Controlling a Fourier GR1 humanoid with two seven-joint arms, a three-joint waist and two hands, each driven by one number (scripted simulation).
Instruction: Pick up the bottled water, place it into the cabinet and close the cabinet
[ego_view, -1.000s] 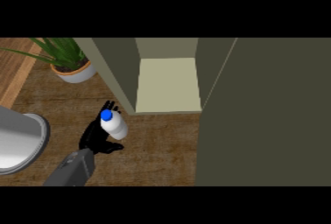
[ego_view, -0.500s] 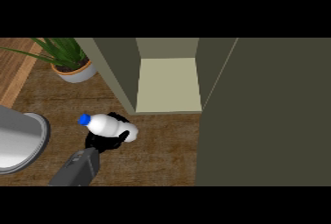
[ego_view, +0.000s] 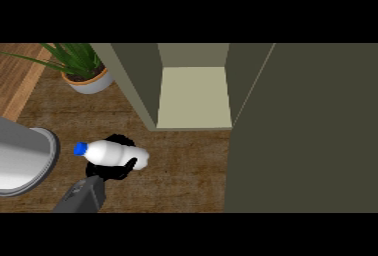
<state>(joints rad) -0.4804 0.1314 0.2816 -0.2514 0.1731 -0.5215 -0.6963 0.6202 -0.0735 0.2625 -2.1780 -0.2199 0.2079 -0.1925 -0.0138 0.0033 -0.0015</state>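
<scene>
The cabinet (ego_view: 193, 95) stands in the upper middle of the frame, its compartment open toward the lower edge, and its door (ego_view: 303, 130) fills the right side. A potted plant (ego_view: 80, 70) sits in the upper left, just left of the cabinet's wall. A metal pot (ego_view: 22, 160) lies at the left edge, on the counter (ego_view: 184, 170). The bottled water (ego_view: 112, 153) lies tipped on its side in the lower left, cap toward the pot, below and left of the cabinet opening. The left hand (ego_view: 118, 167) curls round the bottle from beneath, its forearm running to the lower edge.
</scene>
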